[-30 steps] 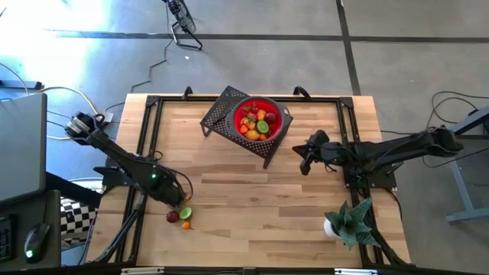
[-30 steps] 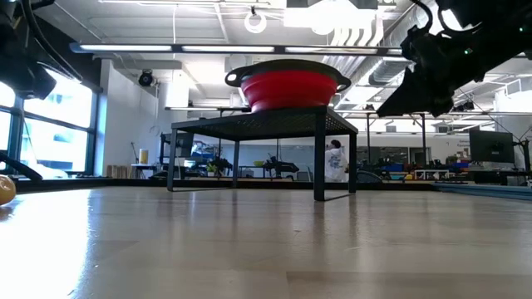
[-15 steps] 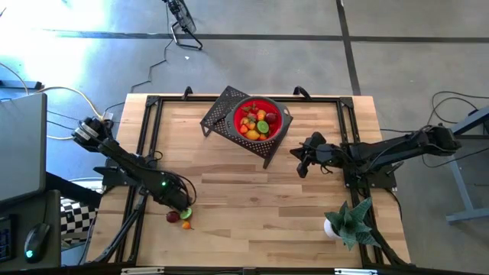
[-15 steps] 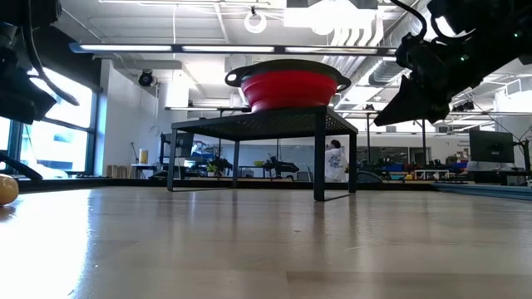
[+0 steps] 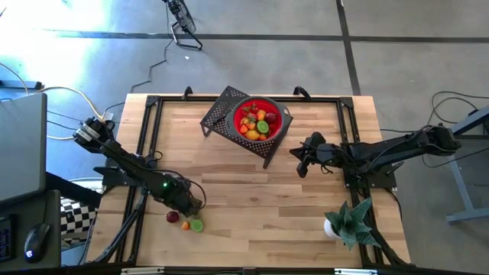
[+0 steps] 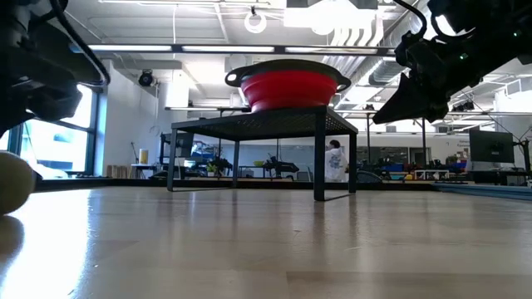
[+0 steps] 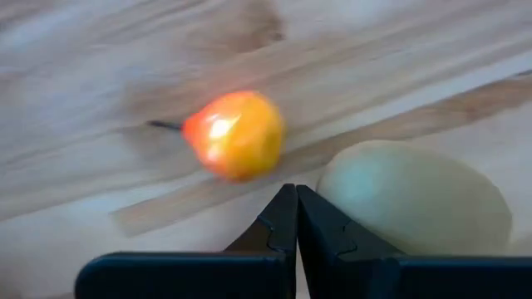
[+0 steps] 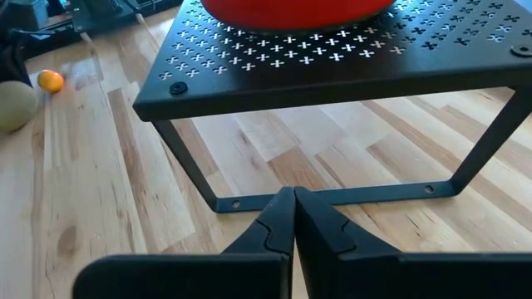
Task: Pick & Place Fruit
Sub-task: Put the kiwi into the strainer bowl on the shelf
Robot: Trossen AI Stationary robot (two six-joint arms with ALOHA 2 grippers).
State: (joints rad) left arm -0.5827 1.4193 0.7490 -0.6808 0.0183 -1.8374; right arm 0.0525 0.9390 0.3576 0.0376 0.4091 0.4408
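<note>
Left end effector [image 5: 192, 207] sits low over the near-left part of the bench [image 5: 252, 191], fingers pressed together, holding nothing. Three loose fruits lie right beside it: green one [image 5: 197, 224] just on the near side of the tip, small orange one [image 5: 186, 225] touching or nearly touching the green, dark red one [image 5: 173, 217] a bit further left. In the left wrist view the closed tip points into the gap between the orange fruit [image 7: 235, 134] and the pale green fruit [image 7: 416, 199]; neither sits between the fingers. The orange one has a stem end pointing sideways across the tip's line, not along it.

Rest of the fruit is already in the red bowl [image 5: 284, 116] on the black perforated stand [image 5: 221, 111], far centre.

Right end effector [image 5: 302, 163] hovers just right of the stand, also closed and empty, well apart from the loose three.

My read: the left arm is nearer by far. It must open up and shift sideways onto one fruit before closing.
</note>
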